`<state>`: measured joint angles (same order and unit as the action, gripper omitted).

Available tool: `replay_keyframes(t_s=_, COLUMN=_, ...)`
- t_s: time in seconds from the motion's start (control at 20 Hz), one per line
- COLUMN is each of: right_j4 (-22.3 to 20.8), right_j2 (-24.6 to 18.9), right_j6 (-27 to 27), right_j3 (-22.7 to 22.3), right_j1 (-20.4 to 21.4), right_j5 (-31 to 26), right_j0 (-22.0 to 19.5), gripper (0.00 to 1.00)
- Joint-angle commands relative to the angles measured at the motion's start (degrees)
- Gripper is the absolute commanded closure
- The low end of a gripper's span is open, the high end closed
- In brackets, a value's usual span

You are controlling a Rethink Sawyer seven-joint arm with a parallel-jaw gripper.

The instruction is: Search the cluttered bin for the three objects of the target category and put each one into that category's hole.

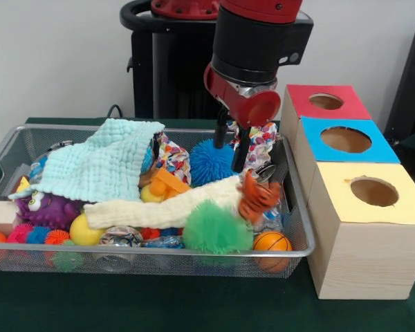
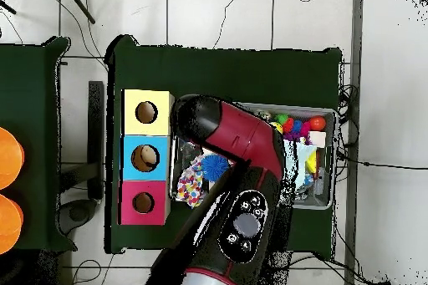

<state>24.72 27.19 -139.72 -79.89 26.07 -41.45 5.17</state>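
Observation:
The wire mesh bin (image 1: 299, 250) is full of toys. An orange tiger-striped soft toy (image 1: 257, 197) lies near its right end, partly on a cream cloth (image 1: 162, 209). My gripper (image 1: 232, 144) hangs open and empty over the back of the bin, between a blue spiky ball (image 1: 209, 161) and a crumpled white cloth with coloured dots, above and behind the tiger toy. The red-topped box (image 1: 325, 102) with its round hole stands farthest back on the right. I cannot pick out a plain tan-orange toy. In the overhead view the arm hides the gripper and most of the bin (image 2: 324, 204); the red-topped box (image 2: 143, 203) shows.
The blue-topped box (image 1: 346, 140) and yellow-topped box (image 1: 373, 192) stand in a row in front of the red one. In the bin lie a pale blue cloth (image 1: 104, 162), a green puff ball (image 1: 214, 228), a basketball-patterned ball (image 1: 272, 242) and a purple toy (image 1: 48, 207).

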Motion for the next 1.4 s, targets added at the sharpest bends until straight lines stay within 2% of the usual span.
replay_keyframes(t_s=0.05, right_j4=-2.39, right_j2=-10.11, right_j6=0.74, right_j3=-5.51, right_j1=0.39, right_j5=8.73, right_j0=-2.4, gripper=0.0)
replay_keyframes(t_s=0.3, right_j4=-2.86, right_j2=-14.01, right_j6=1.0, right_j3=-8.16, right_j1=0.72, right_j5=14.66, right_j0=-4.85, gripper=0.0)
replay_keyframes(t_s=0.65, right_j4=-4.3, right_j2=-16.5, right_j6=-0.66, right_j3=-10.4, right_j1=0.91, right_j5=19.58, right_j0=-5.95, gripper=0.0)
replay_keyframes(t_s=0.85, right_j4=-4.39, right_j2=-16.51, right_j6=-2.22, right_j3=-10.96, right_j1=1.02, right_j5=20.07, right_j0=-5.54, gripper=0.0)
replay_keyframes(t_s=1.0, right_j4=-4.2, right_j2=-15.28, right_j6=-3.2, right_j3=-9.49, right_j1=0.55, right_j5=18.08, right_j0=-4.24, gripper=0.0)
replay_keyframes(t_s=1.15, right_j4=-3.91, right_j2=-13.52, right_j6=-4.01, right_j3=-6.08, right_j1=-0.36, right_j5=13.91, right_j0=-3.0, gripper=0.0)
replay_keyframes(t_s=1.3, right_j4=-3.62, right_j2=-10.03, right_j6=-6.88, right_j3=-0.94, right_j1=-1.19, right_j5=6.68, right_j0=-0.58, gripper=0.0)
replay_keyframes(t_s=1.4, right_j4=-3.33, right_j2=-7.2, right_j6=-10.04, right_j3=4.53, right_j1=-2.39, right_j5=-0.04, right_j0=1.28, gripper=0.0)
